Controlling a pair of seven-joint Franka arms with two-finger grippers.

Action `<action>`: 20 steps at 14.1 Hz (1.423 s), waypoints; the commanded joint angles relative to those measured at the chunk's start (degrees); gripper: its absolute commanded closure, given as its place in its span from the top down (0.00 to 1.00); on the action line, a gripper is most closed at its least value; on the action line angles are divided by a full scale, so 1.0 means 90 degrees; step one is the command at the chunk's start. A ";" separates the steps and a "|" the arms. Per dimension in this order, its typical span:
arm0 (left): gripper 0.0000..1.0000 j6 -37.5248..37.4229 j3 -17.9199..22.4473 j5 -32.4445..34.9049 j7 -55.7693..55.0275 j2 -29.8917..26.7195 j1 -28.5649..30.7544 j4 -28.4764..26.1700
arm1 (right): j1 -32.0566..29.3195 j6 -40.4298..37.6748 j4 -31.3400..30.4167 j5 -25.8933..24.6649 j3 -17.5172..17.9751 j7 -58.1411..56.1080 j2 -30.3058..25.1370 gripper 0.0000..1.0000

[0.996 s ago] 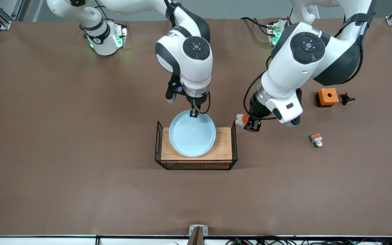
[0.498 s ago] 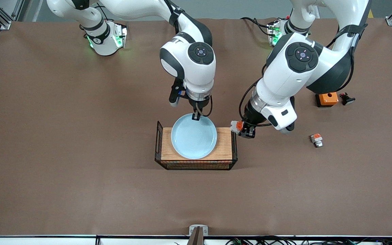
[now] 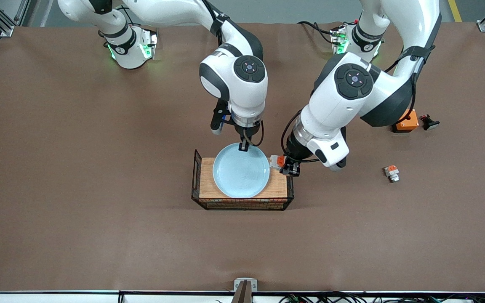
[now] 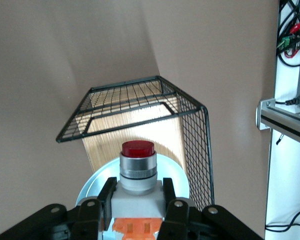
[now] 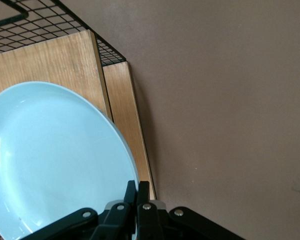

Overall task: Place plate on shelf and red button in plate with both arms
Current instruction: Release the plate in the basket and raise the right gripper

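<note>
plate (image 3: 240,176): pale blue, plain | red button (image 4: 137,172): dark red cap, silver collar, white-grey body, orange block | basket (image 3: 195,176): black wire mesh, light wood-grain floor | table (image 3: 78,176): brown | box (image 3: 409,122): orange | 2 arms: white, black bands, green base lights

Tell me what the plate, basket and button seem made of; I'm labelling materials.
Plate: pale blue, glossy, soft highlights; likely glazed ceramic, perhaps melamine.
Basket: thin black wire mesh, probably coated metal, with a floor of matte pale wood showing straight grain.
Button: translucent red cap, ridged shiny silver collar that looks metal, white and orange body that looks moulded plastic.
</note>
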 commanded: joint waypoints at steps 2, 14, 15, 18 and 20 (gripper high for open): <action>0.25 0.0395 0.0043 0.0018 -0.0299 0.0211 -0.0199 0.0179 | 0.0072 0.0106 0.0231 -0.0231 -0.0047 0.0165 0.0187 0.35; 0.26 0.0739 0.0053 0.0018 -0.0310 0.0475 -0.0317 0.0179 | -0.0416 -0.0769 0.0620 -0.0094 0.0099 -0.2465 0.0080 1.00; 0.26 0.0739 0.0062 0.0018 -0.0310 0.0513 -0.0346 0.0179 | -0.0484 -0.1033 0.0689 0.0003 0.0100 -0.3100 0.0041 1.00; 0.26 0.0749 0.0102 0.0018 -0.0319 0.0563 -0.0453 0.0179 | -0.0835 -0.1796 0.0797 0.0296 0.0090 -0.5307 -0.0212 1.00; 0.26 0.0749 0.0102 0.0009 -0.0397 0.0621 -0.0541 0.0199 | -0.1138 -0.2176 0.0797 0.0364 0.0090 -0.6440 -0.0437 1.00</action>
